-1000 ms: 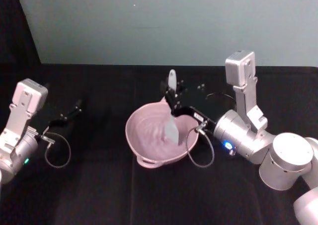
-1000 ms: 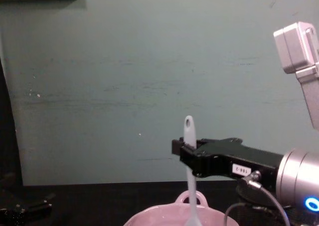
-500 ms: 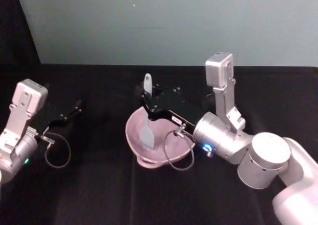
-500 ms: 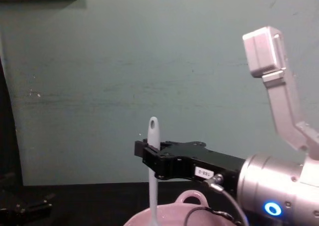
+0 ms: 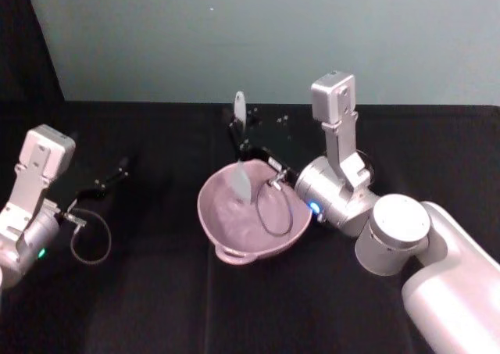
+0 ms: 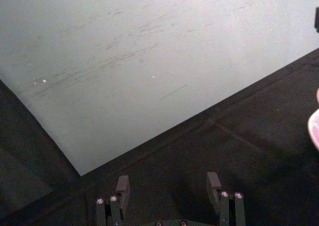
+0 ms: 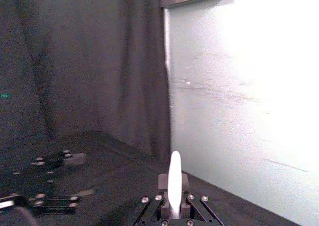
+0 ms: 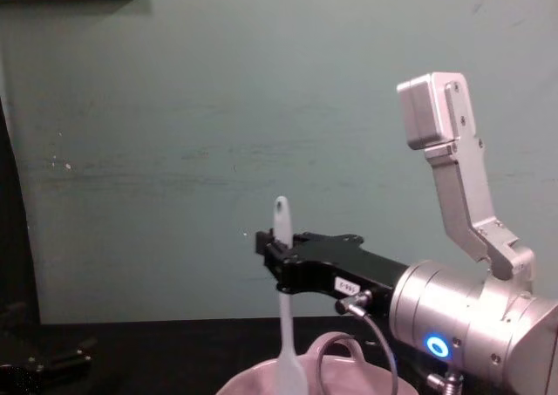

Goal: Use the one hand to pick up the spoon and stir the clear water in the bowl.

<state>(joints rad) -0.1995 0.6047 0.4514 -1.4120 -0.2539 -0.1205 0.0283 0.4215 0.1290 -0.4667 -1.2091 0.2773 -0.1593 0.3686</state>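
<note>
The pale pink bowl [image 5: 234, 244] stands mid-table, its loop handle on the near rim; its rim also shows in the chest view [image 8: 349, 350]. My right gripper [image 5: 243, 141] is shut on the handle of the white spoon [image 5: 240, 180], which stands nearly upright. The spoon's paddle head dips into the bowl at its far side. The water [image 5: 251, 223] is barely visible inside. From the chest, the spoon [image 8: 282, 229] rises through the black right gripper [image 8: 277, 254]. The right wrist view has the spoon handle [image 7: 174, 178] between the fingers. My left gripper [image 6: 168, 186] rests open at the table's left.
A black cloth covers the table [image 5: 156, 307], and a pale green wall [image 5: 273, 33] stands behind it. A cable loop [image 5: 275, 209] from the right wrist hangs over the bowl. The left arm [image 5: 35, 190] is parked at the left edge.
The right gripper swept the spoon from the bowl's right side to its left, then to the far side. The right arm swung further in. The left arm stayed still.
</note>
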